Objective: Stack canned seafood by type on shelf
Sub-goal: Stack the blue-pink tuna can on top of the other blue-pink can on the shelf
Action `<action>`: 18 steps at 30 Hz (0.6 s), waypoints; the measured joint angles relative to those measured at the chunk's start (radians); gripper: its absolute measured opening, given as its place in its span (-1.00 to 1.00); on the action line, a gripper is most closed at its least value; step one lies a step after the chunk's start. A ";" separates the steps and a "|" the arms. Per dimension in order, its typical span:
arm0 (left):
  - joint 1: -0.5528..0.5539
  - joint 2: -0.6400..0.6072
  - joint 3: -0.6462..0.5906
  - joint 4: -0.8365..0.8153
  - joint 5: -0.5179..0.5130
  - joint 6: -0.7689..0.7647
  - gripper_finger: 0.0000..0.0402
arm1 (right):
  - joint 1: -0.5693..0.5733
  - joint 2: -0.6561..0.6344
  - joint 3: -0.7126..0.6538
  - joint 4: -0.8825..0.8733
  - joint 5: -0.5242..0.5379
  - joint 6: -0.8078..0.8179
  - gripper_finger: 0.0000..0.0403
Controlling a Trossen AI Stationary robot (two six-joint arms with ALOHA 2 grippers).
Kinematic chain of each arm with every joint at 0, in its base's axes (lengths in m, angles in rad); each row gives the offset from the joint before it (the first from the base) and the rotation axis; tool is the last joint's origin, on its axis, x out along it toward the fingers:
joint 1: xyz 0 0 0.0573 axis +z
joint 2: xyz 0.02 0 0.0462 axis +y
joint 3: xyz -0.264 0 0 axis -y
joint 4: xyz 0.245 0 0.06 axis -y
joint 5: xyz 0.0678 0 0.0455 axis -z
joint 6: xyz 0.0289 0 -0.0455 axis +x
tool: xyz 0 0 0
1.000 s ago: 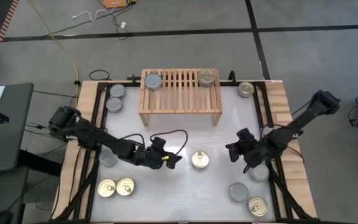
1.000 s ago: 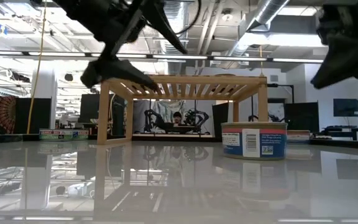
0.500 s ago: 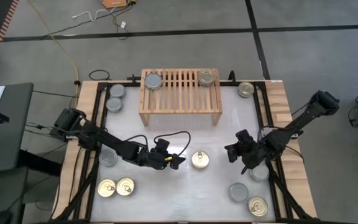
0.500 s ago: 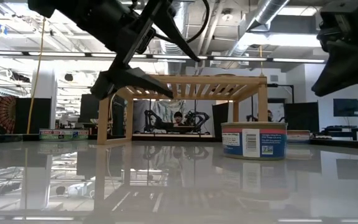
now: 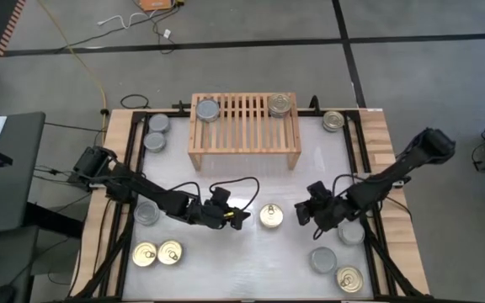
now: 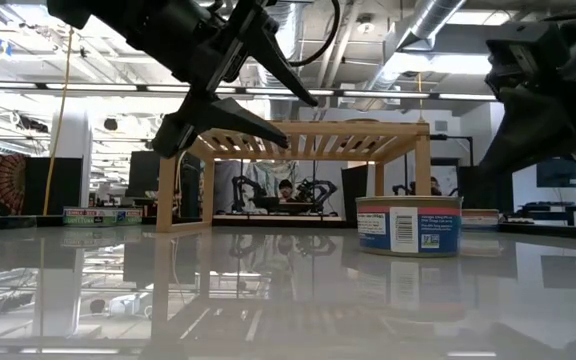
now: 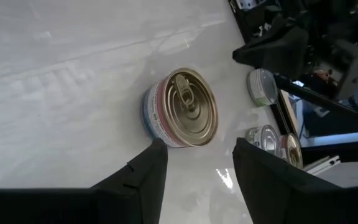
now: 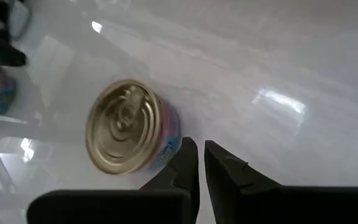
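Note:
A gold-topped can (image 5: 270, 216) stands alone on the white table's middle, also seen as the can (image 6: 409, 226) in the low view. My left gripper (image 5: 241, 219) hovers open just left of it, above the table, and the can (image 7: 182, 108) lies ahead of its spread fingers. My right gripper (image 5: 303, 214) hangs nearly shut just right of the can (image 8: 128, 135), clear of it. The wooden shelf (image 5: 244, 126) at the far side carries a silver can (image 5: 208, 109) at its left end and a gold can (image 5: 280, 104) at its right end.
Two silver cans (image 5: 156, 132) sit far left and one can (image 5: 333, 121) far right. One silver can (image 5: 146, 213) and two gold ones (image 5: 157, 252) lie near left. Two silver cans (image 5: 323, 259) and a gold one (image 5: 349, 279) lie near right.
My right gripper has moved toward the table's left edge and a little nearer, closing in on the middle gold can. My left gripper has edged slightly right toward the same can. The can has stayed put.

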 joint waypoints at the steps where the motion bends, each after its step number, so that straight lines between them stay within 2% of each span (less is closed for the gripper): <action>1: 0.003 0.000 0.000 0.000 0.000 0.010 -0.14 | -0.009 0.010 0.000 0.016 -0.011 -0.001 -0.72; 8: 0.033 0.000 0.000 -0.001 0.045 0.084 -0.14 | -0.080 0.070 0.000 0.144 -0.148 -0.082 -0.72; 11: 0.047 0.000 0.000 -0.002 0.087 0.090 -0.14 | -0.097 0.071 0.000 0.181 -0.171 -0.098 -0.72; 18: 0.054 0.000 0.000 -0.005 0.093 0.113 -0.14 | -0.111 0.069 0.000 0.196 -0.178 -0.130 -0.72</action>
